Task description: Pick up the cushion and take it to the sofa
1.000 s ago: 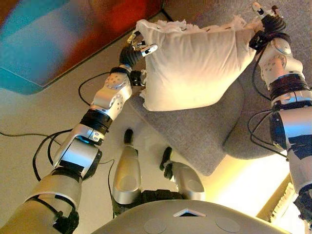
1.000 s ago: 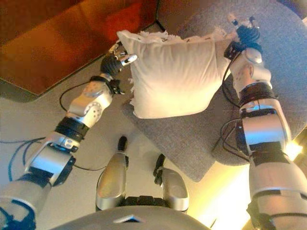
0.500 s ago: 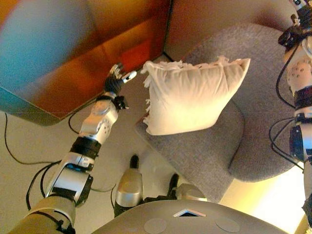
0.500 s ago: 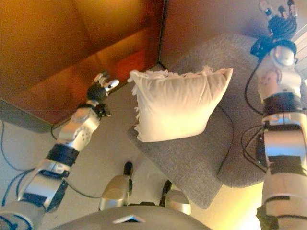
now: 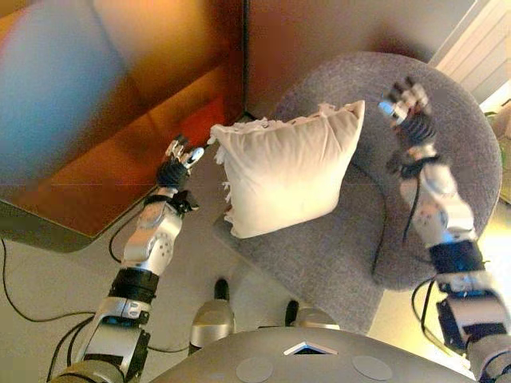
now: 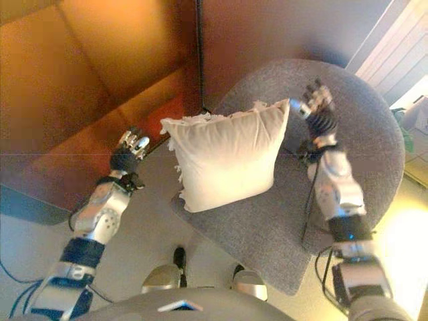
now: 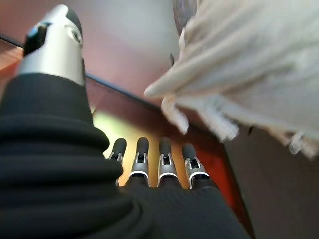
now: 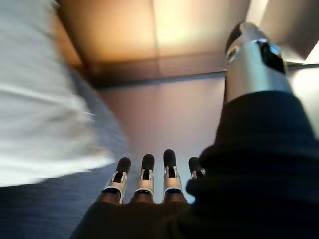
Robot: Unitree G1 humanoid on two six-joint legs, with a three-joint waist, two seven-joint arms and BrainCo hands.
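Item: our left hand (image 5: 177,153) and right hand (image 5: 406,104), fingers straight, empty, flanking the cushion (image 5: 283,175). Cushion: propped on grey sofa (image 5: 447,159) seat against its back. Risk: leaning unsupported, it may topple forward.

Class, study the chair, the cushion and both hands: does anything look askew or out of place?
Nothing is damaged or spilled. The white cushion stands tilted on one corner on the grey chair, leaning against its back. Both hands, left and right, are open beside it, neither touching.
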